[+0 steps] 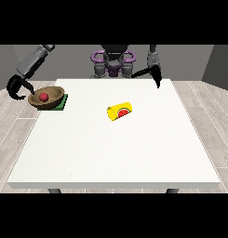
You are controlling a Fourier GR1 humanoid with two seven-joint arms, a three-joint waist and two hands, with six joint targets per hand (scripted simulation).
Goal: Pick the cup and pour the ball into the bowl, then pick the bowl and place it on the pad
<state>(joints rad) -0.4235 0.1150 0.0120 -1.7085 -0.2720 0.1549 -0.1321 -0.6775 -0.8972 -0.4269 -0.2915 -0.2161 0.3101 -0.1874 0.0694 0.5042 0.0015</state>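
Note:
A brown bowl (46, 97) rests on a green pad (62, 103) at the table's left edge, with a red ball (43, 96) inside it. The yellow cup (120, 111) lies on its side near the table's middle, its mouth facing the view's left. The hand at the view's left (16, 87) hangs just left of the bowl, off the table's edge, fingers curved and spread, holding nothing. The hand at the view's right (157, 77) hovers over the table's far right corner with fingers pointing down, away from every object.
The white table (115, 153) stretches toward the camera. Its left edge runs right under the pad and bowl. The robot's torso (113, 62) stands behind the far edge.

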